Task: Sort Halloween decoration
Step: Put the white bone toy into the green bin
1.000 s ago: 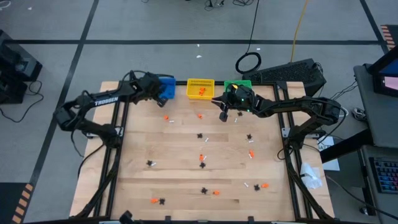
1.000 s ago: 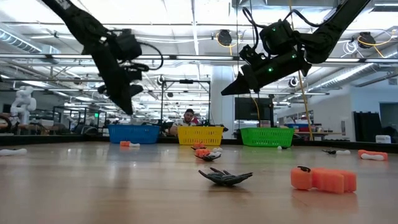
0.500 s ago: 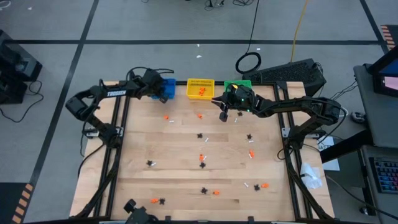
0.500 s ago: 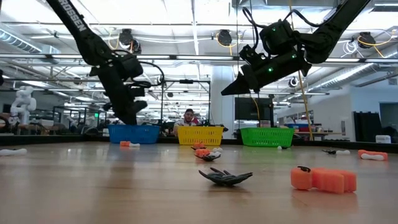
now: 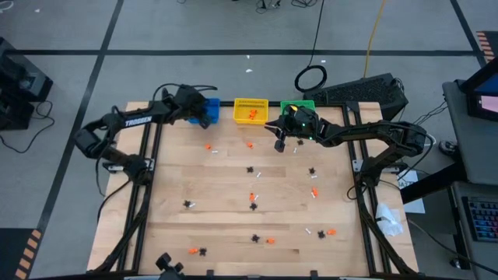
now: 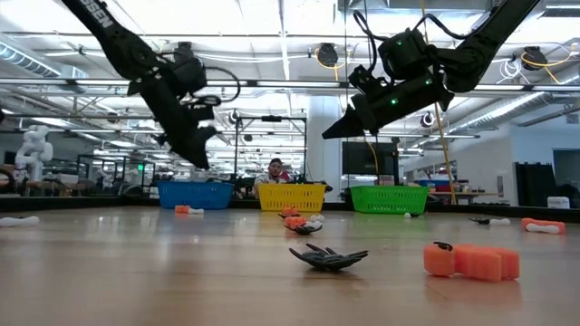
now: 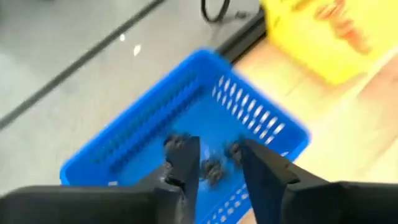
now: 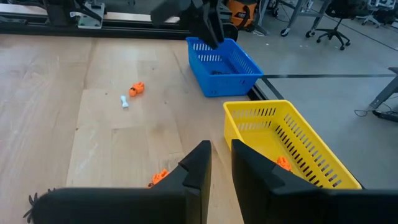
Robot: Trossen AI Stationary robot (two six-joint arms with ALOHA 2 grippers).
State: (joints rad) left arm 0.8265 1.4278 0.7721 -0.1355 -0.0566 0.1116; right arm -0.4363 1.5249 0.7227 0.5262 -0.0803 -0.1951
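My left gripper [image 5: 201, 117] [image 6: 201, 161] hangs open over the blue bin [image 5: 211, 110] at the table's far edge. In the left wrist view its fingers [image 7: 186, 163] stand apart above the bin's floor [image 7: 149, 134], where dark spidery trinkets [image 7: 214, 171] lie. My right gripper [image 5: 278, 145] [image 6: 328, 134] hovers above the table in front of the green bin [image 5: 300, 105], with a narrow gap [image 8: 221, 155] and nothing seen between its fingers. Black, orange and white Halloween decoration pieces [image 5: 251, 169] [image 6: 328, 257] lie scattered on the wooden table.
A yellow bin [image 5: 250, 110] [image 8: 292, 143] with orange pieces [image 8: 283, 163] stands between the blue and green bins. An orange piece [image 6: 471, 261] lies close to the low camera. Black frame rails [image 5: 146, 194] run along both table sides. A person [image 6: 275, 169] sits far behind the bins.
My left gripper has dipped toward the blue bin and then come up a little, staying over the bin. My right gripper has kept still.
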